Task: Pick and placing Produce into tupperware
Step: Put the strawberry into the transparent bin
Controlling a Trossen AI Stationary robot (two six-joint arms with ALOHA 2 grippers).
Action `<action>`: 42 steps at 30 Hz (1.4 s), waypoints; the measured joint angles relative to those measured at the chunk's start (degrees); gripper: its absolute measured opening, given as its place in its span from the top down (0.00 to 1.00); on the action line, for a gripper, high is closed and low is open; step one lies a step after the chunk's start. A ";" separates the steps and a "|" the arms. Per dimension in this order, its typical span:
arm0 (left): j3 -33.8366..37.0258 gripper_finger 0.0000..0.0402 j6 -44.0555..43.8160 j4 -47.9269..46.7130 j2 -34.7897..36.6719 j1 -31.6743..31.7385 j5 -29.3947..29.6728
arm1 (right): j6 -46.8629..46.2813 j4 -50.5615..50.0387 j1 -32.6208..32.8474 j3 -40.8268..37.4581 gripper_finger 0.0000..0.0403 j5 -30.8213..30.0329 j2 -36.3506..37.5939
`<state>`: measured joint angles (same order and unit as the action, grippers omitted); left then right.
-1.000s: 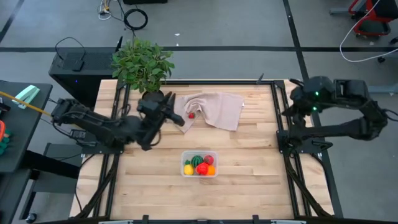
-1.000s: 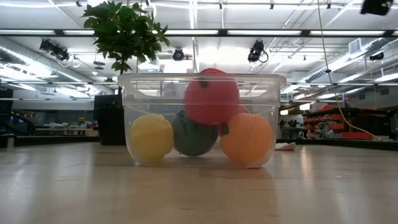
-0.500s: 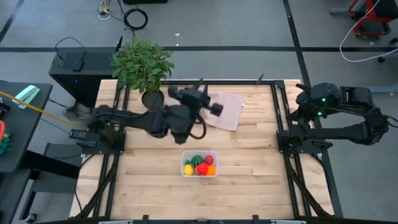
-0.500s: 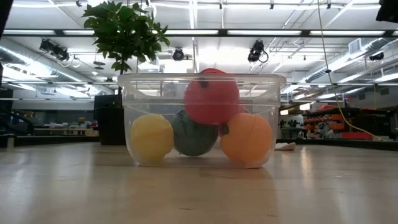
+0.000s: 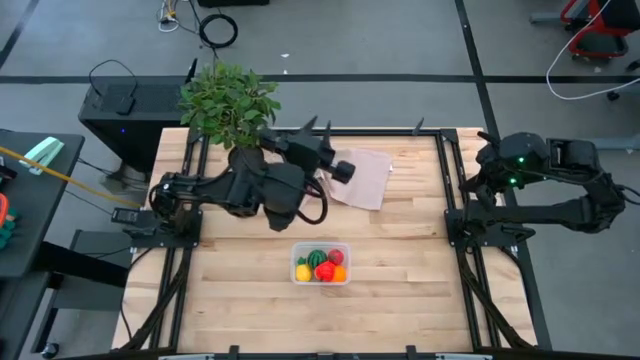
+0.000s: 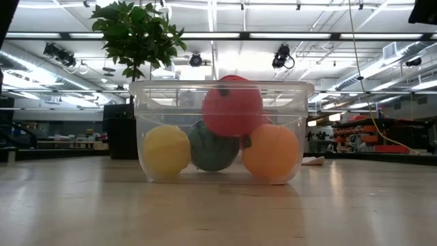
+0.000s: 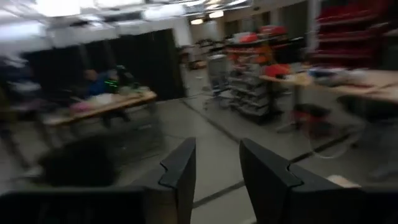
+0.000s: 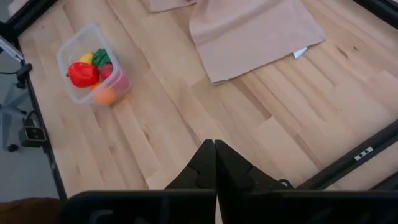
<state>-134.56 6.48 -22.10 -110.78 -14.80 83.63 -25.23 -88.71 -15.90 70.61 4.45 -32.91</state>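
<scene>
The clear tupperware (image 5: 320,263) stands on the near middle of the table. It holds yellow, dark green, red and orange produce (image 6: 232,109), also seen in the right wrist view (image 8: 93,71). My left gripper (image 5: 315,128) is raised over the far left part of the beige cloth (image 5: 365,178). It is open and empty and faces the room beyond the table (image 7: 217,149). The arm hides the part of the cloth under it. My right gripper (image 5: 482,165) waits shut at the table's right edge (image 8: 214,144).
A leafy potted plant (image 5: 230,105) stands at the far left corner, close beside my left arm. The beige cloth (image 8: 249,31) lies crumpled across the far middle. Bare wood surrounds the tupperware (image 6: 222,130) on every side.
My left arm has swung from the table's left side toward the middle and risen over the cloth, its gripper tipping up to face the room. It now covers the small red piece that lay on the cloth. My right arm has drawn slightly toward the right edge.
</scene>
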 joint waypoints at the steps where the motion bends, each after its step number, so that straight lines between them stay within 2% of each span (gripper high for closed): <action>1: -0.03 0.67 -4.96 -3.19 0.08 -0.18 -2.34 | -0.20 0.00 0.00 0.00 0.99 -0.03 0.00; 3: -0.11 0.66 -21.30 -14.04 0.22 0.46 -10.96 | -0.31 0.13 0.00 0.00 0.99 -0.12 0.00; 6: 0.02 0.65 -47.13 -36.81 0.03 3.76 -24.78 | -0.34 0.11 0.00 0.00 1.00 -0.11 -0.02; 9: -0.05 0.63 -66.20 -56.45 -2.31 7.48 -31.65 | 0.32 0.09 0.00 0.00 1.00 -0.15 -0.02; 11: 0.02 0.61 -72.34 -63.56 -4.63 9.33 -34.68 | 2.12 0.07 0.01 0.00 0.99 -0.13 -0.02; 14: 0.04 0.57 -74.84 -64.06 -7.52 12.31 -41.60 | 4.46 0.06 0.02 0.00 0.98 0.02 -0.02; 18: 0.00 0.54 -73.34 -55.59 -12.06 15.75 -49.68 | 7.55 -0.37 0.00 0.02 0.99 0.55 -0.02; 22: 0.00 0.50 -71.61 -48.68 -16.22 16.30 -56.67 | 11.27 -0.99 0.02 0.02 0.99 0.55 -0.02; 28: 0.04 0.48 -75.83 -52.00 -21.34 16.39 -65.47 | 15.15 -1.36 0.01 0.04 0.98 0.72 -0.03; 35: -0.02 0.48 -85.69 -58.88 -22.70 17.14 -66.48 | 16.75 -1.36 0.01 0.04 0.99 0.76 -0.02; 42: 0.00 0.41 -85.26 -64.31 -25.91 18.27 -65.28 | 16.45 -1.33 0.02 0.04 0.98 0.79 -0.02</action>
<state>-134.56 -78.78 -86.41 -136.69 3.47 18.35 -8.78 -90.04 -15.88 70.65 5.23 -32.93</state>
